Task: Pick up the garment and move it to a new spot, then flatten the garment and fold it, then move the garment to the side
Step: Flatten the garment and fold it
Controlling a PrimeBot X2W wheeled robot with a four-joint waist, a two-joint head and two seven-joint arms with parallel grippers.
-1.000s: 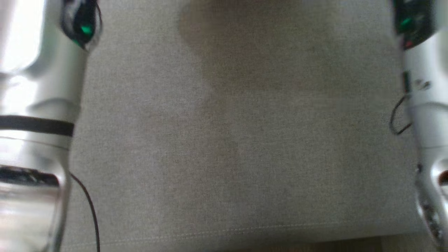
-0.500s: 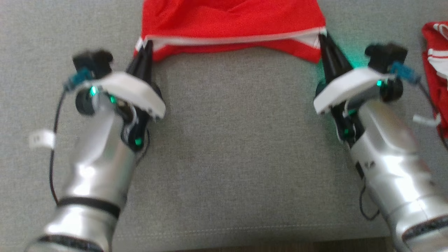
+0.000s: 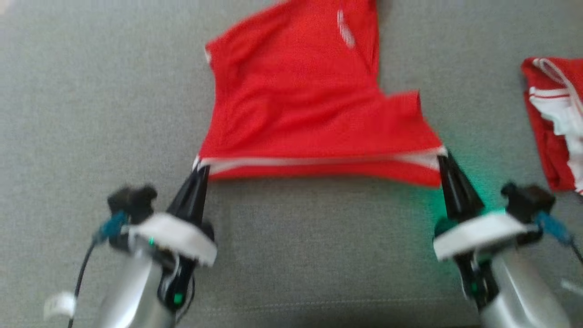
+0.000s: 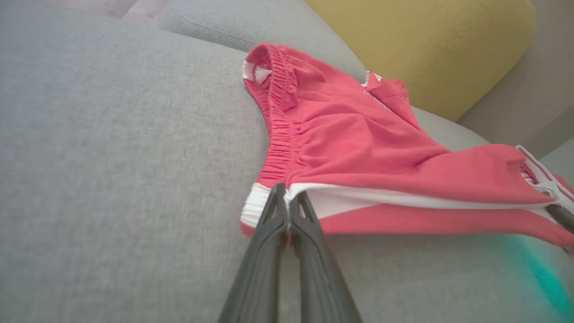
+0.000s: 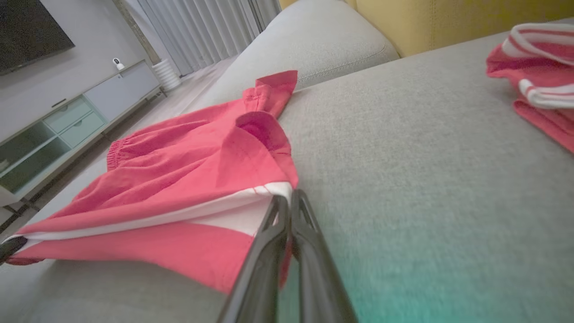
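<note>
A red garment (image 3: 309,114) with a white band along its near edge lies spread on the grey sofa seat (image 3: 319,255). My left gripper (image 3: 200,169) is shut on the garment's near left corner, by the gathered elastic edge (image 4: 280,148). My right gripper (image 3: 442,159) is shut on the near right corner, where the white band (image 5: 215,211) ends. The near edge is stretched taut between the two grippers and lifted slightly. The garment's far part (image 5: 269,89) rests on the cushion. In the left wrist view the right gripper's tip (image 4: 560,215) shows at the far corner.
A second red and white garment (image 3: 553,123) lies folded at the right of the seat. A yellow back cushion (image 4: 426,45) stands behind. The seat's front seam (image 3: 319,305) runs near me. A TV cabinet (image 5: 58,130) stands across the room.
The head camera has tilted, so the picture has shifted. Both grippers hold the same corners as half a second ago; more of the garment now shows.
</note>
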